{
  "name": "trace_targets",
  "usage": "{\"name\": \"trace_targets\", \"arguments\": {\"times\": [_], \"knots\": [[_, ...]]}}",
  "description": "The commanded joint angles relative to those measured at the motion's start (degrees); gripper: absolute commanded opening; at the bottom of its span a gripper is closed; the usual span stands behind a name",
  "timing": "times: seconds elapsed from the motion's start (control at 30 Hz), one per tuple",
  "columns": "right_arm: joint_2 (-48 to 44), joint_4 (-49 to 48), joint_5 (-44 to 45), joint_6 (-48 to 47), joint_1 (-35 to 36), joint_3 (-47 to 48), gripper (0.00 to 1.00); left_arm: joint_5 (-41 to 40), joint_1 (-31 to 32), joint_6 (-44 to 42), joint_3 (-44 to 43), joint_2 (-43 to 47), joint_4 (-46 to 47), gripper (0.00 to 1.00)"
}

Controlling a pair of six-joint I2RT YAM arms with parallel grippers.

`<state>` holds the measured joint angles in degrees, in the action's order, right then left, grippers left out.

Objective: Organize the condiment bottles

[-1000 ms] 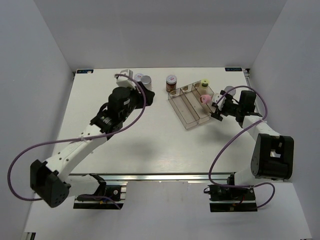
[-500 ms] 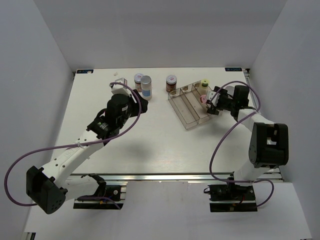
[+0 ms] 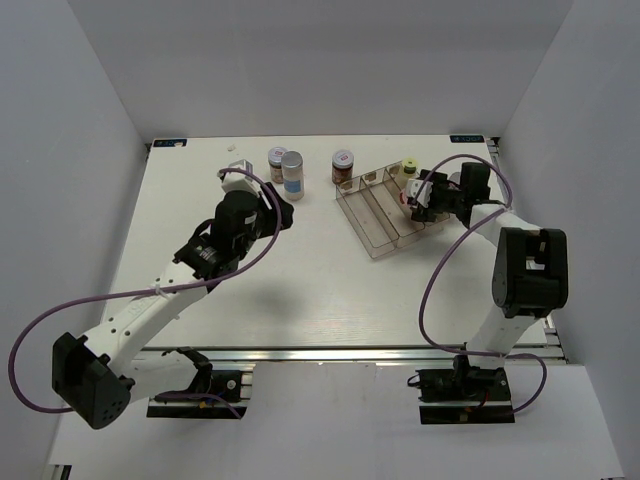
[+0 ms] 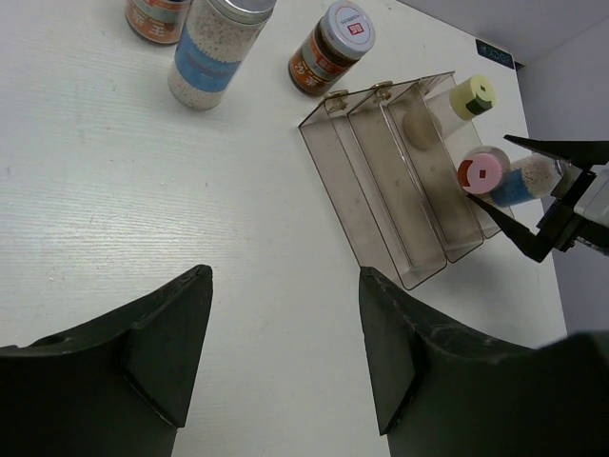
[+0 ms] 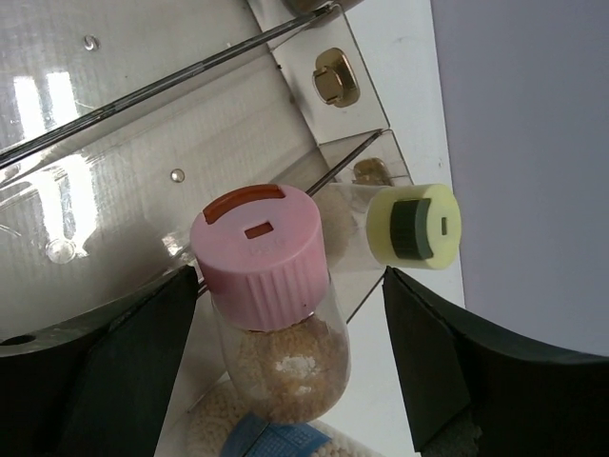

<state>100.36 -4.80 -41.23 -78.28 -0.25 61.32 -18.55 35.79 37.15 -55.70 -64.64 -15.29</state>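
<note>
While the right gripper stands with its fingers spread wide, one on each side of the pink-capped bottle and neither visibly pressing it, that bottle is entered first: cap toward the wrist camera, grainy fill. It stands midway along the right compartment of the clear tray. It looks tilted, and whether its base sits fully inside cannot be told. Just past it, off the right finger's side, is the yellow-green-capped bottle, upright at that compartment's far end and apart from the pink cap. Beyond the fingertips, the middle and left compartments hold nothing. The left gripper is likewise parted and carries nothing, hovering over the table well apart from the tray. Ahead of it and to its left stands the silver-capped bottle, with a white-lidded brown jar just beside it on the far side. A second brown jar stands ahead, near the tray's far left corner but outside it. By judgement, two of the six bottles are at the tray, the pink one perhaps wanting straightening. Four stand loose on the table, and two compartments await them.
</note>
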Motion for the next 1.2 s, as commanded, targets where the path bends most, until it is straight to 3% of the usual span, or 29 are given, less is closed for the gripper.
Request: {"name": "trace_targets", "arguments": {"times": [0.0, 0.23, 0.67, 0.9, 1.17], "knots": [[1.68, 3.21, -1.74, -2.84, 0.16, 3.63, 0.83, -1.14, -0.02, 0.82, 0.51, 2.59, -0.79, 0.73], [5.2, 7.61, -2.71, -2.4, 0.16, 8.37, 0.72, -1.49, -0.02, 1.61, 0.68, 3.56, -1.85, 0.73], [6.17, 9.72, -6.67, -2.41, 1.75, 8.2, 0.56, -1.49, -0.02, 3.63, 1.39, 4.17, -2.46, 0.73], [5.91, 8.06, -5.26, 1.2, 1.66, 7.5, 0.39, -1.14, -0.02, 4.16, 1.39, 4.17, -2.55, 0.73], [3.18, -2.39, -5.52, 21.3, 0.96, 5.66, 0.34, -0.97, -0.02, 4.34, 1.12, 4.0, -2.46, 0.73]]}}
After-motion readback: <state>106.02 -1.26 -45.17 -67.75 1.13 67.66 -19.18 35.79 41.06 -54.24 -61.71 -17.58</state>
